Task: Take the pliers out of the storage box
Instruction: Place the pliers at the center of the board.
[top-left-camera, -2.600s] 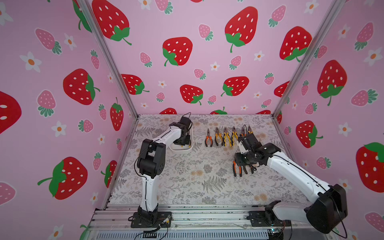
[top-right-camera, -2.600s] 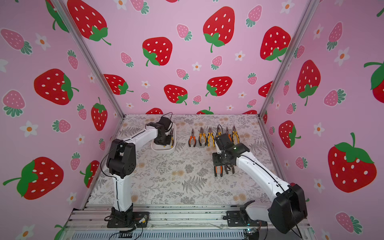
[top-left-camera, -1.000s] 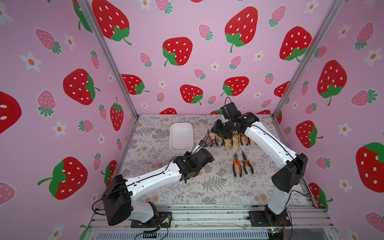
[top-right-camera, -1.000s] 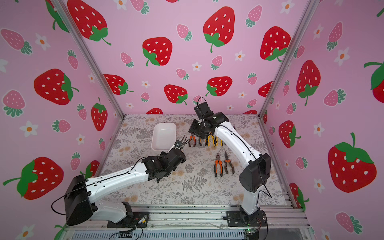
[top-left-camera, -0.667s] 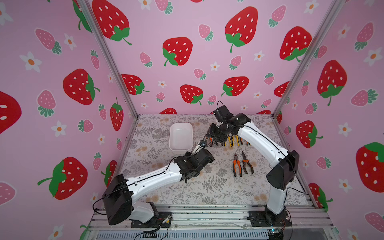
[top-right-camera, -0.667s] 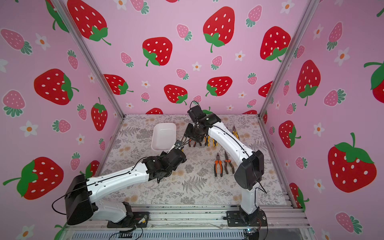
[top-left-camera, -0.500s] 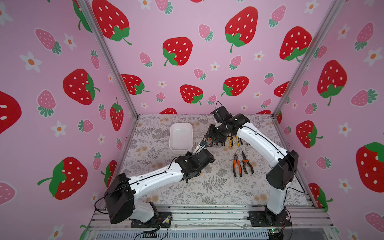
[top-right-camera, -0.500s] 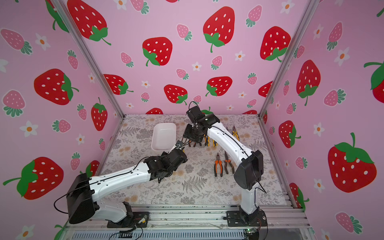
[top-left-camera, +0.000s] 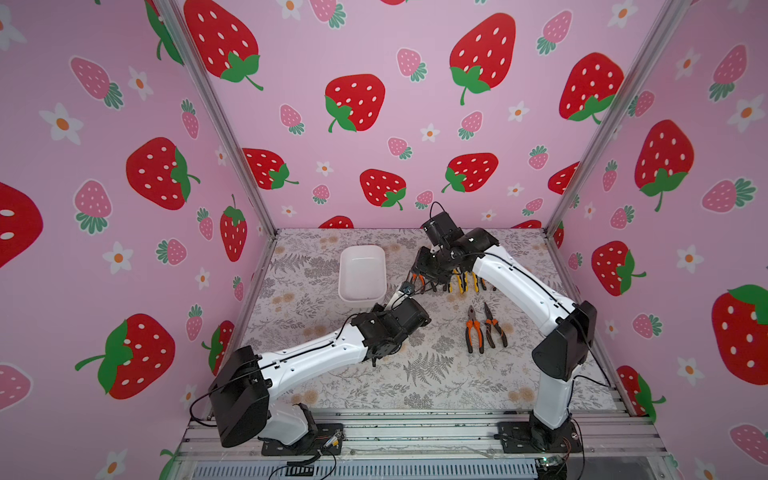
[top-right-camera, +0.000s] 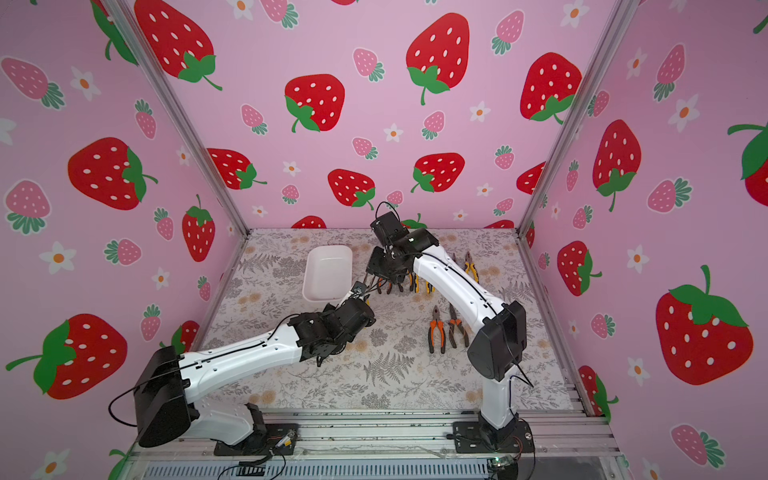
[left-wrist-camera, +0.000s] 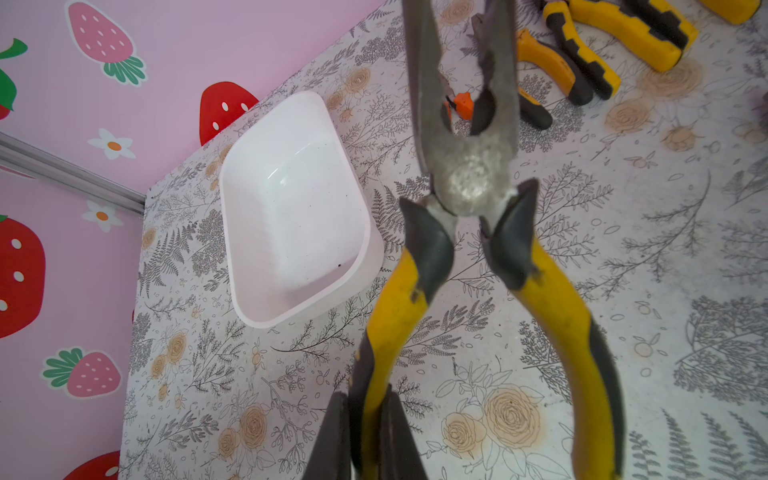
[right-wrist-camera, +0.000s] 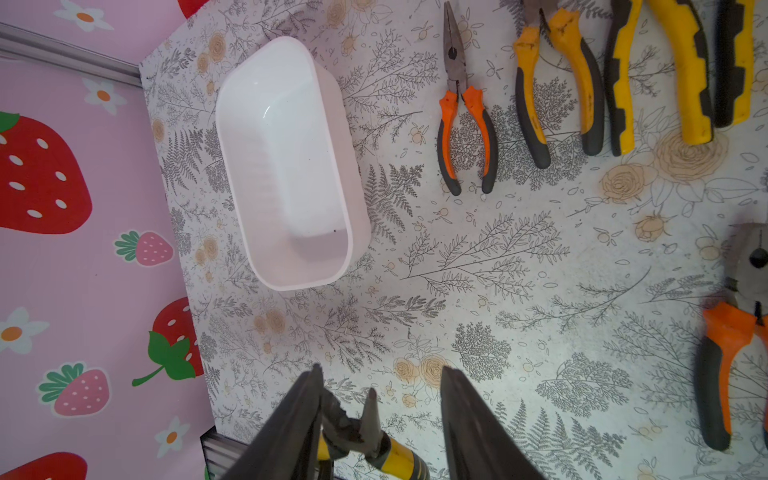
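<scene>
L arm: left tool (left-wrist-camera: 365, 432) is clamped on one handle of a pair of yellow-and-black-sleeved pliers w/ dark metal jaws (left-wrist-camera: 469, 187). The pair is up off the table, a flat top w/ grey fern-and-flower print (top-left-camera: 415, 374). Its 2nd handle hangs free and its metal jaws are slightly apart. In both top views this held pair (top-left-camera: 405, 289) sits btwn the two arms' ends, just beside the near right corner of the box.

R arm: right tool (right-wrist-camera: 381, 370) has its fingers partway apart, one on each side of the held pair's nose (right-wrist-camera: 353, 430). The nose sits close against one finger (right-wrist-camera: 291, 419), w/ a clear gap to the other. Can't tell if it touches.

The shallow white plastic rectangular storage box w/ rounded corners (top-left-camera: 361, 272) (top-right-camera: 328, 272) stands on the table's far left part. Both wrist views show only its white floor and a dark speck.

Other pliers lie on the table:
- Far row, right of the box: an orange-and-black long-nose pair (right-wrist-camera: 463, 124), then yellow-and-black pairs (right-wrist-camera: 557, 91) (right-wrist-camera: 660, 75). The R arm partly hides this row in the top views.
- Nearer the front, by the R arm: 2 orange-and-black pairs (top-left-camera: 473, 330) (top-left-camera: 494, 326) side by side.
</scene>
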